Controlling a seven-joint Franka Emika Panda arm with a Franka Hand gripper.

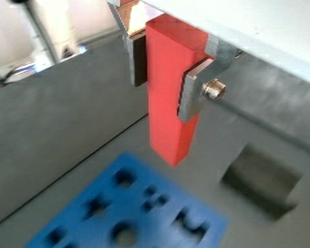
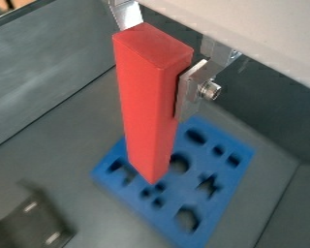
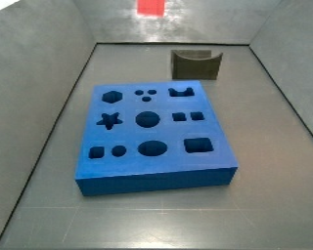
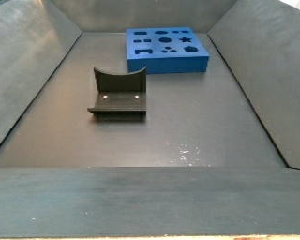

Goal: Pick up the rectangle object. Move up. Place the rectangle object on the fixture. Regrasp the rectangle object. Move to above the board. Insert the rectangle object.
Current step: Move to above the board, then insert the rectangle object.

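You had the gripper high above the floor w/ fingers clamped on the rectangle object, its long axis hanging straight down off the pads toward the board, fixture at the board's 1 o'clock in a side view.

Dark grey matte floor enclosed by sloping grey side walls; small glossy patch near front.

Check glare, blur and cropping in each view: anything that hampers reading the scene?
Both wrist views are soft; the gripper holds the long red-orange rectangular bar upright. In a side view, glare brightens the back wall, and only the bar's end shows. In a side view, specks glint on the floor.
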